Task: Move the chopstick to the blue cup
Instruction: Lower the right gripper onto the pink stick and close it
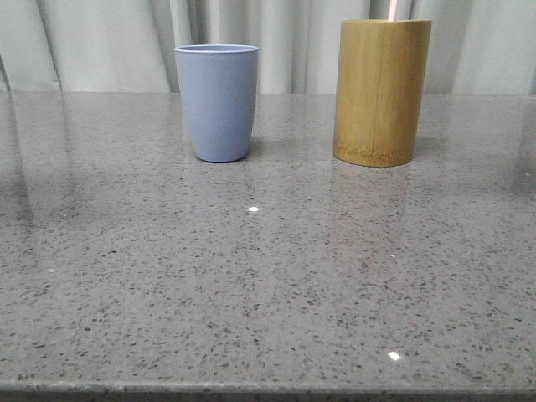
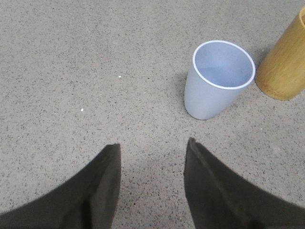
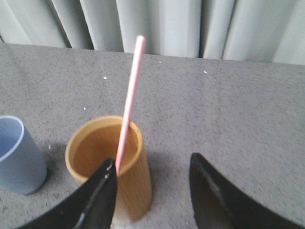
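Observation:
A pale pink chopstick (image 3: 128, 100) stands leaning in the tan bamboo holder (image 3: 108, 162); in the front view only its tip (image 1: 394, 8) shows above the holder (image 1: 381, 90). The pale blue cup (image 1: 217, 100) stands upright to the holder's left and looks empty in the left wrist view (image 2: 218, 78); its edge also shows in the right wrist view (image 3: 16, 155). My right gripper (image 3: 152, 164) is open above and beside the holder, one finger near the chopstick. My left gripper (image 2: 152, 150) is open and empty over bare counter, short of the cup. Neither gripper shows in the front view.
The grey speckled stone counter (image 1: 268, 285) runs to a front edge at the bottom of the front view. Pale curtains (image 1: 100, 42) hang behind the counter. The bamboo holder's side also shows in the left wrist view (image 2: 286, 67) right next to the cup.

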